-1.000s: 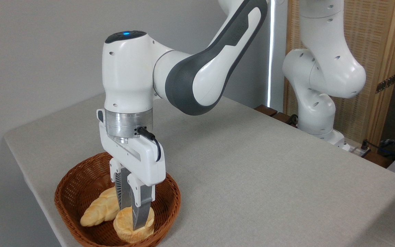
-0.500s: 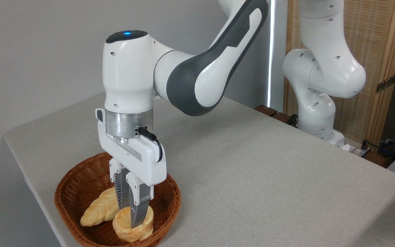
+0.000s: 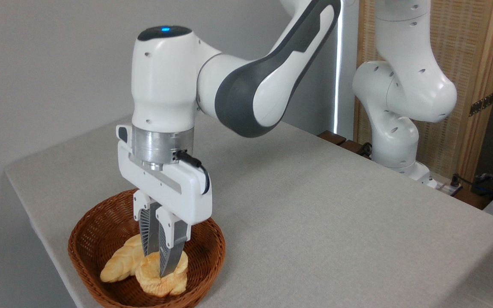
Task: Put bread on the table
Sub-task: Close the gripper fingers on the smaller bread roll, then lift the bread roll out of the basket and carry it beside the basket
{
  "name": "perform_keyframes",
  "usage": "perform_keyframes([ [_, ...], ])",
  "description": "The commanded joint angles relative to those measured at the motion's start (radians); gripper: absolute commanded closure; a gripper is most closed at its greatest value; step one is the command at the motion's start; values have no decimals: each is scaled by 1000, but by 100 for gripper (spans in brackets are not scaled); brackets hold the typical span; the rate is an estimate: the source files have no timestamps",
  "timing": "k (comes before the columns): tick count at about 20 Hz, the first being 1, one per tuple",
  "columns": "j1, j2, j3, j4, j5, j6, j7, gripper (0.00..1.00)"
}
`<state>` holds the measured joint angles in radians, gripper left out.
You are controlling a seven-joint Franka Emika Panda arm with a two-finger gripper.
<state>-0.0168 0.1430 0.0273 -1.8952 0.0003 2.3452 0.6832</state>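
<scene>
the bread [image 3: 161, 280], a stubby golden bun with browned edges, sits pinched between my two ribbed fingers [image 3: 167, 252], squeezed so that its top folds around them. my gripper [image 3: 157, 264] points down at a slight tilt and is clamped on the bun, low inside the brown wicker basket [image 3: 206, 250]; i cannot tell whether the bun's underside touches the basket floor. just to the left of my fingers, touching the bun, lies a longer braided loaf [image 3: 120, 262], partly hidden behind them. the basket rim circles my fingertips on every side. the table [image 3: 315, 214], covered in plain light grey, spreads out to the right of and behind my hand, and the basket stands at its near left edge. above the fingers, my white wrist rises to a joint with a blue light [image 3: 165, 29] on top.
</scene>
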Motion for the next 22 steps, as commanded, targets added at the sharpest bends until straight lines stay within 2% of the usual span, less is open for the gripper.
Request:
perform_keyframes([
  [1,0,-55,35,-4,-13,-61,-4,67],
  [10,1,-128,56,-5,-16,-220,2,59],
  [19,-5,-200,54,-28,-16,-368,25,59],
  [21,-8,-247,51,-85,-17,-388,24,49],
  [22,-9,-261,49,-103,-17,-389,24,49],
])
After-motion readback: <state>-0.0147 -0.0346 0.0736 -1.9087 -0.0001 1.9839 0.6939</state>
